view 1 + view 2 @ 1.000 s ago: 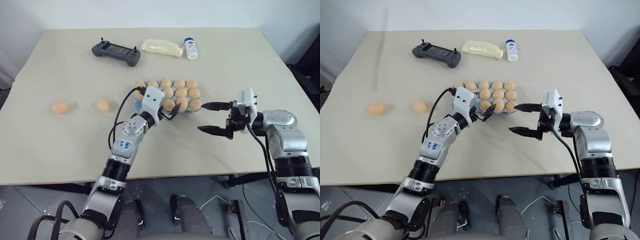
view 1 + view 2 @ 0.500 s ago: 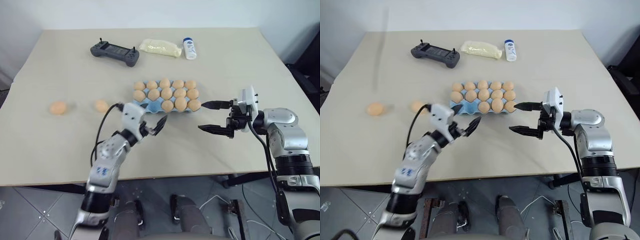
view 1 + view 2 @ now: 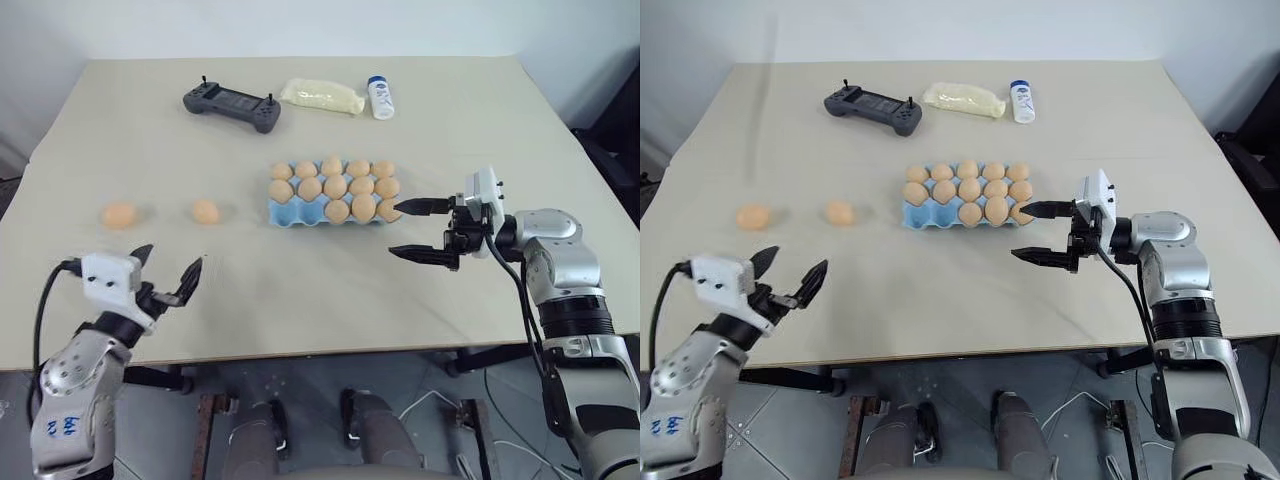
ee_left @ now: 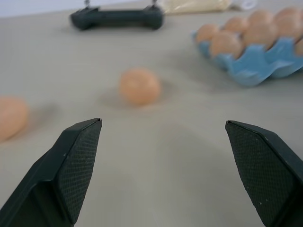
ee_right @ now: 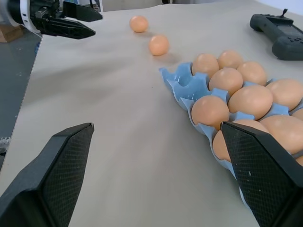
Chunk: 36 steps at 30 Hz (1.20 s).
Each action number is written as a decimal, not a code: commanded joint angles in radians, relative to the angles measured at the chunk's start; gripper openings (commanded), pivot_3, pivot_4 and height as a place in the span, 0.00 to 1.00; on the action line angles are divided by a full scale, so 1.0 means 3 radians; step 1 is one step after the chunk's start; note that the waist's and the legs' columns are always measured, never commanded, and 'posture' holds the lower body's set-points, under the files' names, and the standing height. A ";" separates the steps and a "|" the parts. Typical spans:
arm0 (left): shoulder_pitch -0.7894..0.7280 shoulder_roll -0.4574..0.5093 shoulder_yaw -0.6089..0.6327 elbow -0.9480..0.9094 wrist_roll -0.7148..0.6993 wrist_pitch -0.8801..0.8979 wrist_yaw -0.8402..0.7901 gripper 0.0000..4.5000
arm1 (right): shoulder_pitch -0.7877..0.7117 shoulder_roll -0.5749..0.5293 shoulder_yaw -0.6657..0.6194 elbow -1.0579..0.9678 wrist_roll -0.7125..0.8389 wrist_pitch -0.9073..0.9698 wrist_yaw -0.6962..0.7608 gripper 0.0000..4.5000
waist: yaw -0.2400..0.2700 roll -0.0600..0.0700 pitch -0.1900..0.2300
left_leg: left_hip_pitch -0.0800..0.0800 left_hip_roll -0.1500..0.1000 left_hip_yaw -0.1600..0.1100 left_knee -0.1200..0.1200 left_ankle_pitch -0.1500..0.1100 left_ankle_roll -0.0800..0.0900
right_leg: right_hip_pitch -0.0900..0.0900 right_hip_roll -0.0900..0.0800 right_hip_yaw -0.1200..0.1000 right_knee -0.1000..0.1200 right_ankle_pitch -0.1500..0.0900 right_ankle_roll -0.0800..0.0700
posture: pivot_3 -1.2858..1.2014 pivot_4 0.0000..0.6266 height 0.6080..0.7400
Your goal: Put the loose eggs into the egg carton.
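**Eggs left on the tabletop, carton nearly full**

Tabletop (image 3: 330, 300), beige and broad, fills the scene from near edge to far edge; its right and left near corners run out of frame. At its middle sits the egg carton (image 3: 290, 213), a light blue tray with most cups filled with tan eggs. The two cups at its near-left corner show bare blue. How many eggs it holds is hard to count from the head views, since the rows overlap.

Along the far side lie a black game controller (image 3: 231, 105), a pale yellow bag (image 3: 322, 95) and a small white bottle with a blue cap (image 3: 380, 97); the bottle's label cannot be read.

The right gripper (image 3: 418, 229) hovers just right of the carton's near-right corner, pointing left, its fingers (image 3: 425, 254) spread wide with nothing between them. One fingertip ends close to the corner egg; whether it touches is not clear.

The left gripper (image 3: 167, 270) is at the near-left edge of the tabletop, fingers (image 4: 78, 163) spread wide and empty, well apart from the carton.

Two loose eggs remain on the left side: the nearer-to-carton egg (image 3: 205, 211) and the far-left egg (image 3: 118, 214), side by side but apart. In the left wrist view the far-left egg is cut off at the frame edge.
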 commanded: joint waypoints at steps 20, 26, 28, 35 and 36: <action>-0.1754 0.0146 -0.0454 0.1117 0.0248 0.0529 0.0636 0.99 | -0.0070 0.0021 -0.0044 -0.0042 0.0001 -0.0083 0.0035 1.00 | -0.0001 0.0000 0.0000 | 0.0000 -0.0003 0.0003 -0.0004 0.0002 -0.0008 | -0.0003 0.0009 -0.0001 0.0000 0.0031 0.0053 | 0.52 0.24 1.00; -0.2245 0.0180 -0.0660 0.1847 0.0413 0.0605 0.0632 0.99 | 0.0007 -0.0019 -0.0068 -0.0137 0.0008 -0.0043 -0.0004 1.00 | 0.0012 0.0000 0.0000 | 0.0000 -0.0004 0.0005 -0.0006 0.0009 -0.0027 | -0.0007 0.0014 -0.0007 0.0003 0.0030 0.0052 | 0.52 0.24 1.00; -0.2370 0.0171 -0.0702 0.2042 0.0459 0.0640 0.0658 0.99 | 0.0021 -0.0023 -0.0069 -0.0159 0.0011 -0.0031 -0.0017 1.00 | 0.0011 0.0000 0.0000 | -0.0001 -0.0003 0.0005 -0.0005 0.0009 -0.0026 | -0.0007 0.0013 -0.0007 0.0003 0.0030 0.0052 | 0.52 0.24 1.00; -0.2610 0.0136 -0.0842 0.2454 0.0572 0.0772 0.0709 0.99 | 0.0054 -0.0032 -0.0069 -0.0220 0.0013 0.0007 -0.0065 1.00 | 0.0013 0.0000 0.0000 | -0.0001 -0.0003 0.0005 -0.0004 0.0009 -0.0026 | -0.0007 0.0009 -0.0007 0.0004 0.0031 0.0052 | 0.52 0.24 1.00; -0.2630 0.0137 -0.0854 0.2495 0.0581 0.0784 0.0708 0.95 | 0.0053 -0.0034 -0.0068 -0.0220 0.0012 0.0011 -0.0068 1.00 | 0.0013 0.0000 0.0000 | 0.0000 -0.0004 0.0005 -0.0004 0.0009 -0.0026 | -0.0007 0.0009 -0.0009 0.0004 0.0030 0.0052 | 0.52 0.24 1.00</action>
